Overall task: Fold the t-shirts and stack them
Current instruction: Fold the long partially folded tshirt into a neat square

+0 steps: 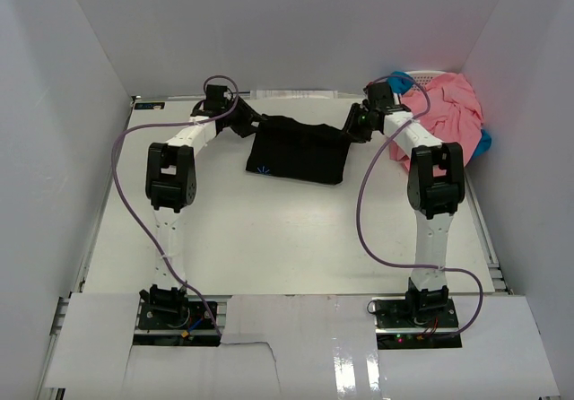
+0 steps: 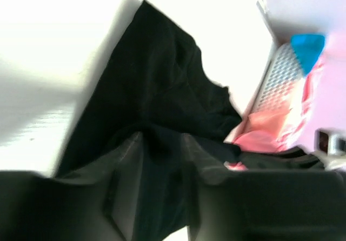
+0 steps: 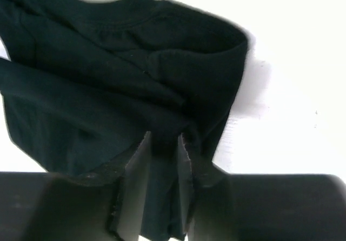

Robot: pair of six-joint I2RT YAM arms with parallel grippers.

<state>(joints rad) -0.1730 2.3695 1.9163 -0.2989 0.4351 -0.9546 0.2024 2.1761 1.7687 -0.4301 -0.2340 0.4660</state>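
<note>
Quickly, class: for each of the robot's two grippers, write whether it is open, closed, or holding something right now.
The left gripper is partly open at the plain black cotton t-shirt.
The right gripper is partly open at that same t-shirt.

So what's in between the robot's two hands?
The black t-shirt, in the top view. It stretches from the left gripper to the right gripper, each partly open at one end.
</note>
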